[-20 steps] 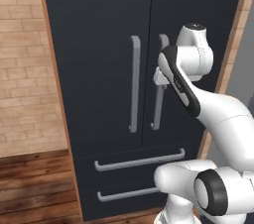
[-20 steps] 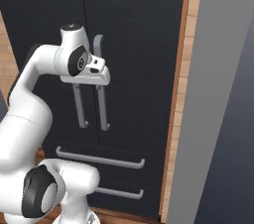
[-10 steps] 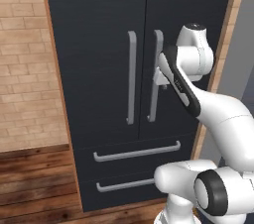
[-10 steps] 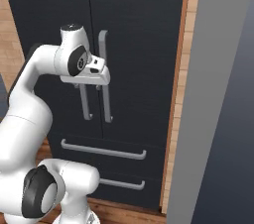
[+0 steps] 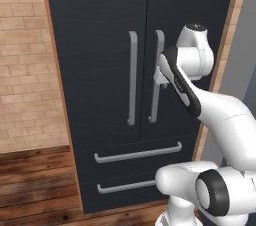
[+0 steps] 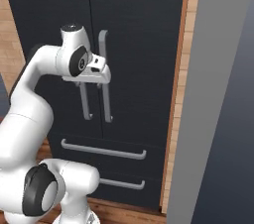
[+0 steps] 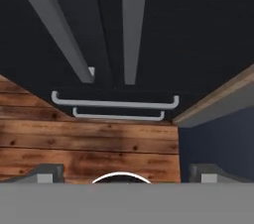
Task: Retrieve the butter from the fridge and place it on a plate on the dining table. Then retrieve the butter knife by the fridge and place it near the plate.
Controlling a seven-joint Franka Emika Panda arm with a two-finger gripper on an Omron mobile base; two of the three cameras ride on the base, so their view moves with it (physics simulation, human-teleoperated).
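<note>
Since a short while ago our whole view has drifted slightly, so the fridge (image 5: 145,50) sits a little higher. Our hand (image 6: 96,72) hangs empty with fingers spread wide, close in front of the right door handle (image 5: 156,77). Both doors are closed, two drawers (image 5: 137,152) below.

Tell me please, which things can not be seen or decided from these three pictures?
- Inside of the tall matte-black double-door fridge: hidden in all views by its closed doors, so whether butter is inside cannot be told.
- Fridge top: cut off by the upper edge in both base views.
- Two-finger gripper: the hand view shows just the fingertips, set wide apart; in the left base view the white arm covers it.
</note>
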